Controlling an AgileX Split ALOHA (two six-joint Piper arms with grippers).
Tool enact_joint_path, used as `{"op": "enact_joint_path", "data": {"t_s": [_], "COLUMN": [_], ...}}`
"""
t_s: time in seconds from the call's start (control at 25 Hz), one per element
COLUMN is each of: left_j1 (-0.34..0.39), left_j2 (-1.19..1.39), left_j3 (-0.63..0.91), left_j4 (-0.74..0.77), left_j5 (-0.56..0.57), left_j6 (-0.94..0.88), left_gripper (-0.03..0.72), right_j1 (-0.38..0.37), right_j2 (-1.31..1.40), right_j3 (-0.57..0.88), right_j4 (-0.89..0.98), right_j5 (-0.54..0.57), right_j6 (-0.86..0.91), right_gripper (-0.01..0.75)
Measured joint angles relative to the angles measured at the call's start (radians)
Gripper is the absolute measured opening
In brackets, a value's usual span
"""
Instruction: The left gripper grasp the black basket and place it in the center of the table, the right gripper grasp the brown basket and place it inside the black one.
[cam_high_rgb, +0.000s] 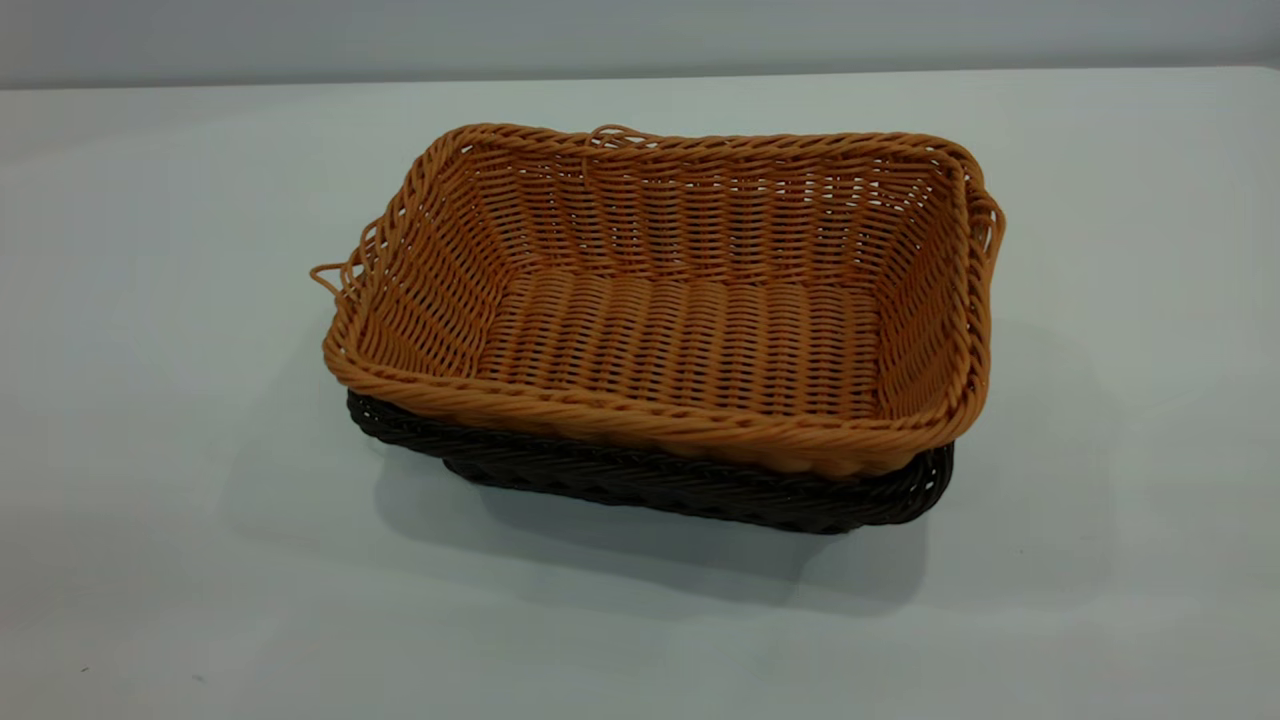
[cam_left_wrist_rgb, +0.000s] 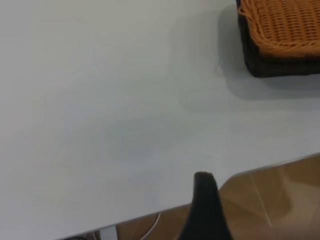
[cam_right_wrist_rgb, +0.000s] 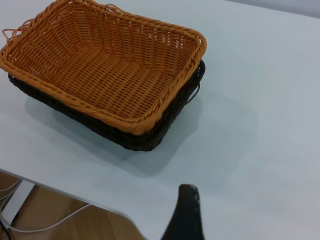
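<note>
The brown basket (cam_high_rgb: 680, 300) sits nested inside the black basket (cam_high_rgb: 700, 490) near the middle of the table (cam_high_rgb: 150, 300). Only the black basket's braided rim and lower side show under it. Neither gripper appears in the exterior view. My left gripper (cam_left_wrist_rgb: 245, 210) hovers over the table's edge, well away from the two baskets (cam_left_wrist_rgb: 280, 30); only one black finger (cam_left_wrist_rgb: 204, 200) shows, with nothing against it. My right gripper (cam_right_wrist_rgb: 225, 210) is also back near the table's edge, apart from the brown basket (cam_right_wrist_rgb: 100, 65) and the black basket (cam_right_wrist_rgb: 135, 137); one finger (cam_right_wrist_rgb: 186, 210) shows, empty.
The table's edge (cam_left_wrist_rgb: 260, 170) runs close to the left gripper, with wooden floor (cam_left_wrist_rgb: 280, 210) beyond it. In the right wrist view the table's edge (cam_right_wrist_rgb: 60, 192), cables and floor lie beside the finger. A pale wall (cam_high_rgb: 640, 35) stands behind the table.
</note>
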Motion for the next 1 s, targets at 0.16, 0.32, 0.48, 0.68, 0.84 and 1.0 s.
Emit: {"op": "enact_joint_path", "data": {"t_s": [0.16,0.32,0.48,0.68,0.84,1.0], "left_j1": [0.000,0.000,0.000,0.022,0.116,0.142], "left_j2": [0.000,0.000,0.000,-0.010,-0.042,-0.051], "left_j3": [0.001,0.001,0.001,0.001,0.001,0.001], "left_j4": [-0.035,-0.039,-0.039,-0.017,0.026,0.093], "left_j5": [-0.007,-0.008,-0.009,-0.009,-0.012,-0.014], "left_j6": [-0.010,-0.013,-0.014,-0.011,-0.018,-0.097], "left_gripper": [0.510,0.510,0.510,0.510,0.510,0.510], "right_j1": [0.000,0.000,0.000,0.000,0.000,0.000], "right_j2": [0.000,0.000,0.000,0.000,0.000,0.000], "right_j3": [0.000,0.000,0.000,0.000,0.000,0.000], "right_j4": [0.003,0.009,0.012,0.015,0.017,0.017], "right_j5": [0.000,0.000,0.000,0.000,0.000,0.000], "right_j6": [0.000,0.000,0.000,0.000,0.000,0.000], "right_gripper": [0.584,0.584,0.584,0.584,0.584,0.584]}}
